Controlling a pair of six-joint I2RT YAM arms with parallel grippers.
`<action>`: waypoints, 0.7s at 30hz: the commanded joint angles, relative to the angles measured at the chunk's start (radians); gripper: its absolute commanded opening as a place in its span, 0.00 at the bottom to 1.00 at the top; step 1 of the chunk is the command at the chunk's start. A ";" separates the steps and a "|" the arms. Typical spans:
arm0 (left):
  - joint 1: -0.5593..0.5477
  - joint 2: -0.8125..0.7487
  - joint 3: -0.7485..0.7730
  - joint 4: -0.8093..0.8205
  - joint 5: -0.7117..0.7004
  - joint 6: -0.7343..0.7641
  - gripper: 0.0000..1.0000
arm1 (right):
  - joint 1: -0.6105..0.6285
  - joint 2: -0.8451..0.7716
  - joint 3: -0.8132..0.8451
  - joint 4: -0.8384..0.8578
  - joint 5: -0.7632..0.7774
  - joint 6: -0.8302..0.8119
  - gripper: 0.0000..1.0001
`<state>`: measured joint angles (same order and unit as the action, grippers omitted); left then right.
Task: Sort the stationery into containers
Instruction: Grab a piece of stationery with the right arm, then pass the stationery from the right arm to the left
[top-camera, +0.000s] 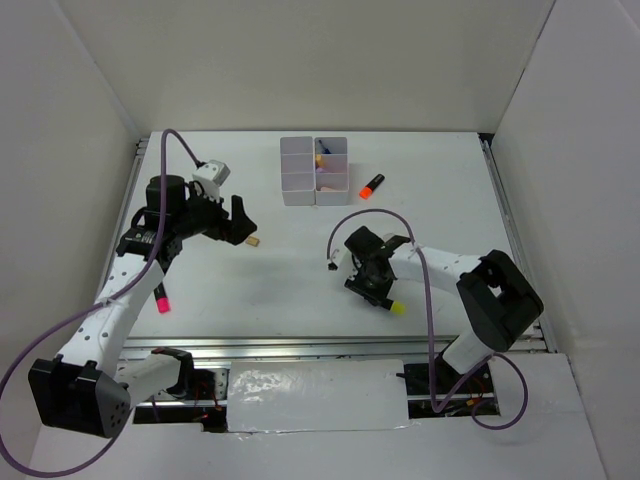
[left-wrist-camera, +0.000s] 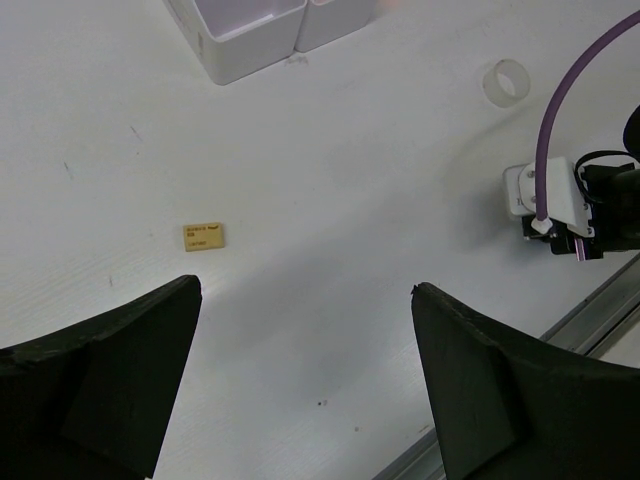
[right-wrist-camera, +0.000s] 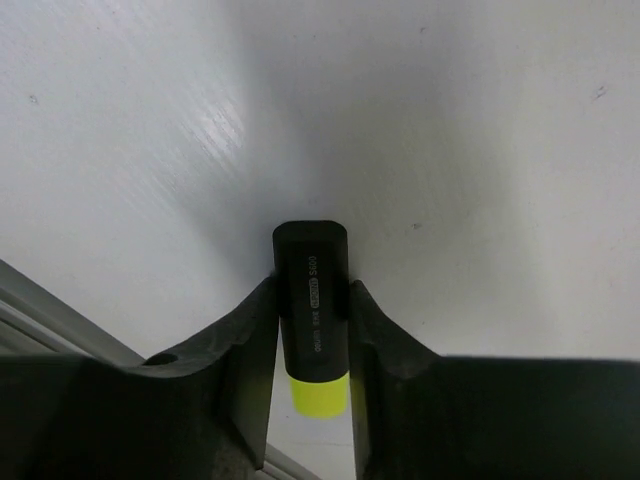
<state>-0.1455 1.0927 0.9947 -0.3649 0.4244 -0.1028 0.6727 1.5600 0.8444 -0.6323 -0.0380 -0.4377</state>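
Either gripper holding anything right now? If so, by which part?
The right gripper pinches the yellow-and-black highlighter across its black barrel, next to the yellow end. The left gripper is open, with nothing between its fingers.

Left wrist view's top edge crops the bins (left-wrist-camera: 255, 55).

Containers (top-camera: 297, 182) at far centre, perhaps pens (top-camera: 321, 158) inside; highlighter (top-camera: 371, 185) just right, eraser (top-camera: 254, 241) nearer-left
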 joint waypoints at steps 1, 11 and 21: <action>-0.016 -0.010 0.055 0.046 0.017 0.049 0.98 | 0.011 0.032 0.024 0.000 -0.016 0.005 0.31; -0.312 -0.059 0.071 -0.020 0.102 0.629 0.95 | -0.083 0.099 0.319 -0.160 -0.359 0.270 0.00; -0.976 0.031 -0.094 0.050 -0.325 1.170 0.83 | -0.202 0.261 0.513 -0.251 -0.507 0.507 0.00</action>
<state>-1.0668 1.0821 0.9207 -0.3607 0.2207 0.8474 0.4812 1.8057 1.3109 -0.7998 -0.4858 -0.0349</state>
